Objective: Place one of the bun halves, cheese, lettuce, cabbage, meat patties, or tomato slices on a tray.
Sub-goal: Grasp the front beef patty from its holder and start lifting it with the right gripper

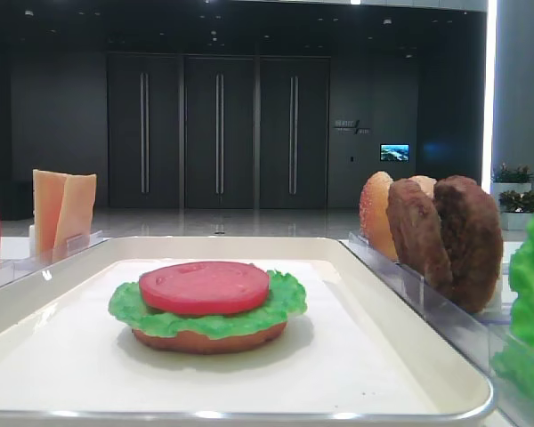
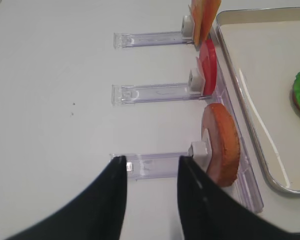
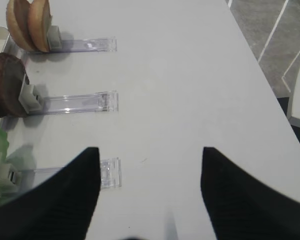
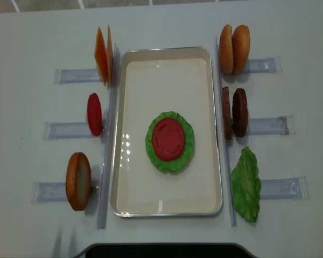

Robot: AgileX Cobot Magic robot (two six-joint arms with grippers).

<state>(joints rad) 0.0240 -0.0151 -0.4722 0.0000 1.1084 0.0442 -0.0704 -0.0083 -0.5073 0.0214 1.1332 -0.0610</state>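
Observation:
On the cream tray (image 4: 167,51) a tomato slice (image 4: 168,138) lies on lettuce (image 4: 175,164) over a flat bun base (image 1: 209,342). Right of the tray, two meat patties (image 4: 234,112), two bun halves (image 4: 234,48) and a lettuce leaf (image 4: 246,185) stand in holders. Cheese (image 4: 102,54), a tomato slice (image 4: 94,114) and a bun half (image 4: 78,180) stand on the left. My right gripper (image 3: 150,155) is open and empty over bare table, right of the patties (image 3: 7,90). My left gripper (image 2: 151,162) is open and empty, left of the bun half (image 2: 221,142).
Narrow clear plastic holders (image 4: 272,126) stick out sideways from both long sides of the tray, several in all. The left gripper hovers over the outer end of one holder (image 2: 150,165). The white table's right edge (image 3: 262,70) runs close to the right gripper.

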